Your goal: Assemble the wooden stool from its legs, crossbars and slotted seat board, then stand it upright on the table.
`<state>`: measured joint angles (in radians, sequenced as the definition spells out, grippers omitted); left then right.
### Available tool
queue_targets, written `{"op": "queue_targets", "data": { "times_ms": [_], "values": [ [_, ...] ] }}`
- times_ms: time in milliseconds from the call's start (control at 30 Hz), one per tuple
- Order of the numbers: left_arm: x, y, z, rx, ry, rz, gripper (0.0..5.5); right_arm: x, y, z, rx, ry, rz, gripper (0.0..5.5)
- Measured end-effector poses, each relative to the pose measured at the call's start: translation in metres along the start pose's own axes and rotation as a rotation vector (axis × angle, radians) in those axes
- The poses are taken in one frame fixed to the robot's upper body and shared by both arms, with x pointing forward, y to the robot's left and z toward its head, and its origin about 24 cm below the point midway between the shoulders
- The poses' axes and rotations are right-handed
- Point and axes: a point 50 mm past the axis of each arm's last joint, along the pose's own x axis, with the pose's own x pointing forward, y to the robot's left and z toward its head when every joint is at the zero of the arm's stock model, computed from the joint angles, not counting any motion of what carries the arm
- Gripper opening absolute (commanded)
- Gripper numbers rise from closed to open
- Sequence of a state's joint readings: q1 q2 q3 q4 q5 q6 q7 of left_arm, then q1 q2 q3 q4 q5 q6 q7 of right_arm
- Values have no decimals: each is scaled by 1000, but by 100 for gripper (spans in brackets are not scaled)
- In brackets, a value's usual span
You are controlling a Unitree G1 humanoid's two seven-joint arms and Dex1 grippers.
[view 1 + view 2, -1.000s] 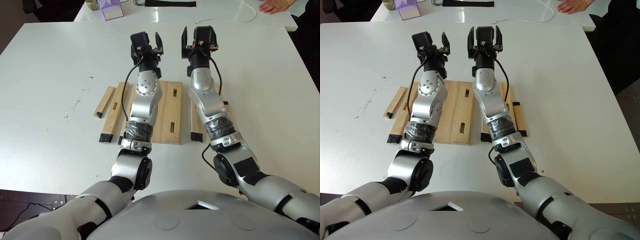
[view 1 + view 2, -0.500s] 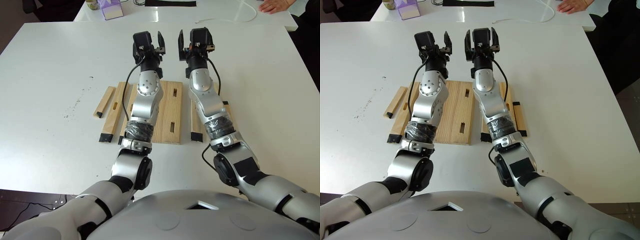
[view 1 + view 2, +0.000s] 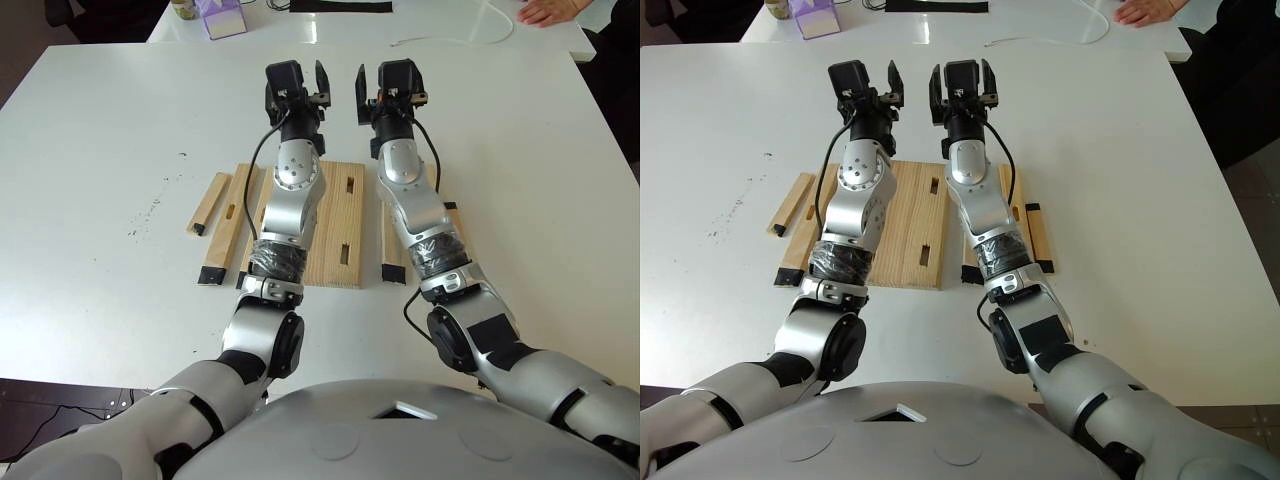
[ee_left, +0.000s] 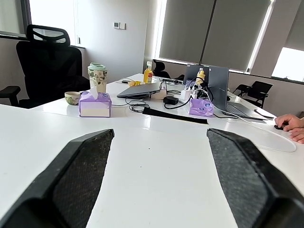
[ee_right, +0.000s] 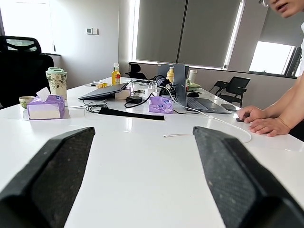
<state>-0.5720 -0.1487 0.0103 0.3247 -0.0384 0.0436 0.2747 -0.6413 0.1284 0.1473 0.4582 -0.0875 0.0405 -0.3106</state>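
Left gripper [image 3: 300,85] and right gripper [image 3: 389,80] hang wide open and empty beyond the seat board [image 3: 338,222], the right having edged inward, while legs and crossbars [image 3: 214,214] lie flat, apparently untouched, so assembly looks unstarted.

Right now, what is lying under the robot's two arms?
The slotted seat board lies flat under them, with wooden sticks on either side. Parts of both are covered.

Unassembled: pale slotted seat board [image 3: 335,215] lies flat, nearer the robot than left gripper [image 3: 297,80] and right gripper [image 3: 388,80], with black-tipped left sticks [image 3: 228,225] and right sticks [image 3: 391,252] alongside (legs/crossbars indistinguishable).
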Motion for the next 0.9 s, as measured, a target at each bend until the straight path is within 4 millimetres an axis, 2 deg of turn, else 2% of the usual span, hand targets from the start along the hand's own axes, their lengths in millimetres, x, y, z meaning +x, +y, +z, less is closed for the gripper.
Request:
{"op": "queue_targets", "data": {
  "times_ms": [300,500,633,733,833,900],
  "values": [
    [0,-1,0,1,6,-15,363,0,-1,-1,0,3,-8,383],
    [3,3,-3,-15,21,-17,363,1,-8,-1,17,6,-64,383],
    [3,2,1,-26,-9,-32,363,2,-13,6,39,-15,-88,383],
    [1,3,17,-45,-46,-70,363,3,-16,12,73,-7,-77,383],
    [-9,31,26,-46,-38,-72,363,-1,-19,21,124,-9,-32,383],
    [-20,73,27,-2,15,-46,363,-9,-25,20,172,9,-32,383]
  ]
}}
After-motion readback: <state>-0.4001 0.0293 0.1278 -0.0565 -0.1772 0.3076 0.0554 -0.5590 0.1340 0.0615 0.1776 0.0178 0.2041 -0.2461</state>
